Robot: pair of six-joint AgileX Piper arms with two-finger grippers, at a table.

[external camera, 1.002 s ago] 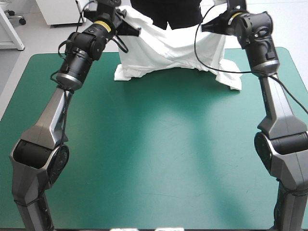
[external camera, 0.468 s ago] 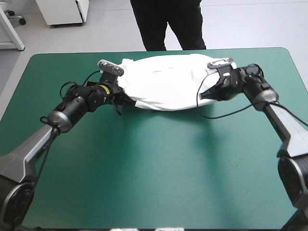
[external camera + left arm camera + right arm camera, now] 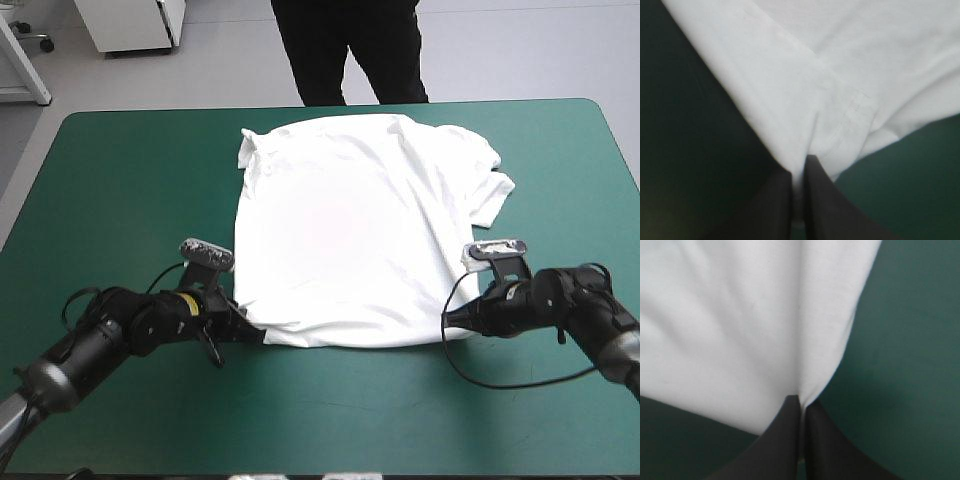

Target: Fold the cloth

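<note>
A bench [image 3: 130,180] with a teal-green cover fills the scene, and a white T-shirt [image 3: 350,230] is being laid out on it, front or back up, I cannot tell which. The shirt sits in the middle of the bench from left to right. Its shoulder end lies close to the far edge and its hem [image 3: 340,342] is toward the near side.

Only the high view shows the whole shirt. A short sleeve [image 3: 488,180] sticks out on the right, and the left shoulder corner is bunched and partly turned over. The body lies mostly smooth. The wrist views show only the two near corners, where the cloth puckers into soft folds at each grip.

Wide bare cover lies to the left and right of the shirt, and a narrower strip runs between the hem and the near edge. Little cover is left beyond the shirt at the far edge.

The left gripper [image 3: 256,337] is held a little above the bench at the hem's near left corner. In its wrist view its black fingers [image 3: 782,210] are pressed almost together, with a thin white fold of the stitched hem pinched between them. The right gripper [image 3: 448,323] is held a little above the bench at the near right corner. Its wrist view shows its fingers meeting in a narrow point, clamped on the side edge of the shirt. Teal-green cover shows on both sides of each grip.
</note>
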